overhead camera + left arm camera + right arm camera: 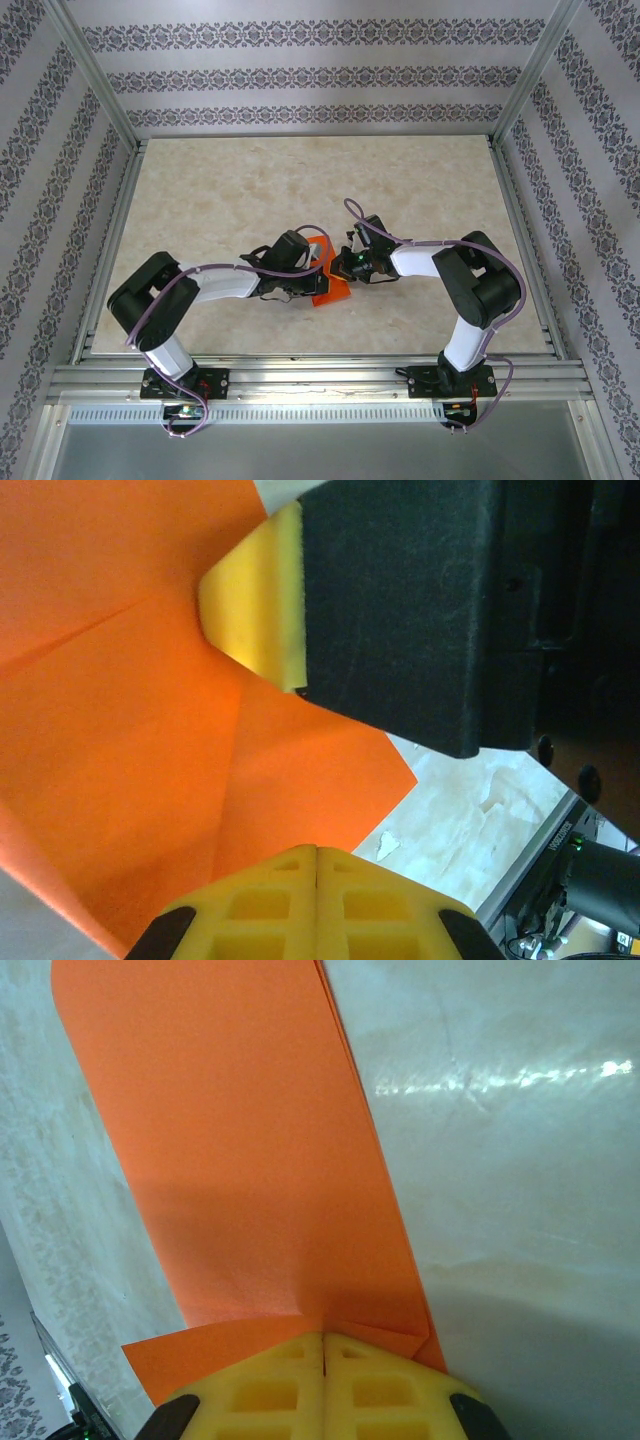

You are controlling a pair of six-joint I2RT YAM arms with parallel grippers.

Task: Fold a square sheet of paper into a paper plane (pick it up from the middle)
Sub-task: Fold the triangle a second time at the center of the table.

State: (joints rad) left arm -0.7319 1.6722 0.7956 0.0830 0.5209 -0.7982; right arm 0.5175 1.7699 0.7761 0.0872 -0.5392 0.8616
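Now the square sheet of paper, orange and with creases in it, is a little nearer than the middle of the table. The left gripper has its yellow fingers pressed together on one edge of the paper. The right gripper, also closed, pinches another edge.

The paper is bright orange, plain and thin, and partly folded. Layered flaps overlap, a straight crease runs across one face, and one long side shows doubled edges. A pointed corner juts over bare bench. It sits near the bench's middle, somewhat closer to the near edge than the far one.
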